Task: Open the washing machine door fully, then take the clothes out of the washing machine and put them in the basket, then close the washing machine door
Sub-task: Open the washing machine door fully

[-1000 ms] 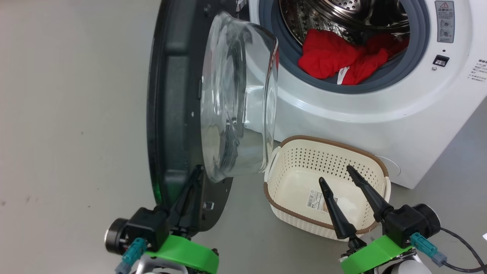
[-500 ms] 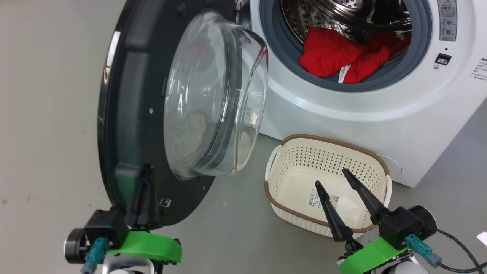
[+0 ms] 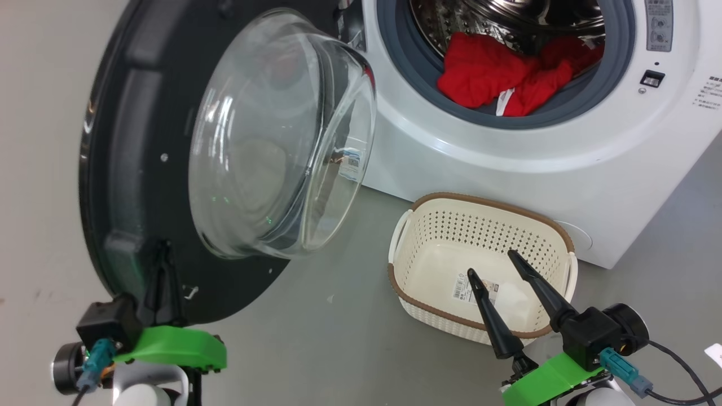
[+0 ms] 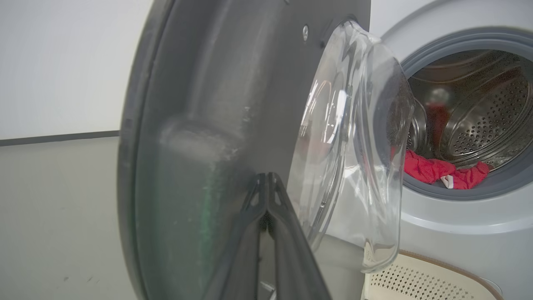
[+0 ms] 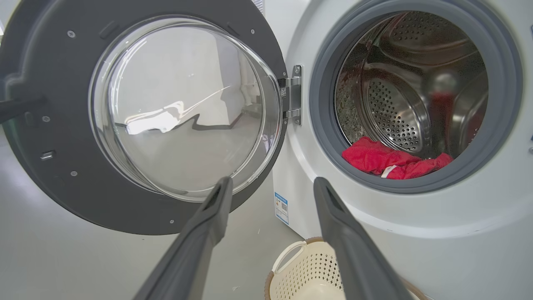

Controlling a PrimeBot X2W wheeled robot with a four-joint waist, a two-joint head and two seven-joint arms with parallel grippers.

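The washing machine door [image 3: 130, 141] stands swung out to the left of the white washing machine [image 3: 507, 163], its glass bowl [image 3: 271, 141] bulging toward me. My left gripper [image 3: 162, 251] is shut, its fingertips pressed on the door's dark inner face near the lower rim, as the left wrist view shows [image 4: 266, 178]. The red clothes [image 3: 491, 73] lie at the front of the steel drum, draped on the grey gasket. The cream basket [image 3: 468, 237] stands on the floor before the machine, holding no clothes. My right gripper [image 3: 492, 264] hovers open over it, holding nothing.
Grey floor spreads to the left and front of the machine. A black cable [image 3: 677, 361] trails from my right wrist at the lower right. In the right wrist view the door hinge [image 5: 293, 93] sits between the door [image 5: 41, 166] and the drum opening.
The door has swung further open to the left. My left gripper, still shut, moved left and down with it. The right gripper has barely shifted.
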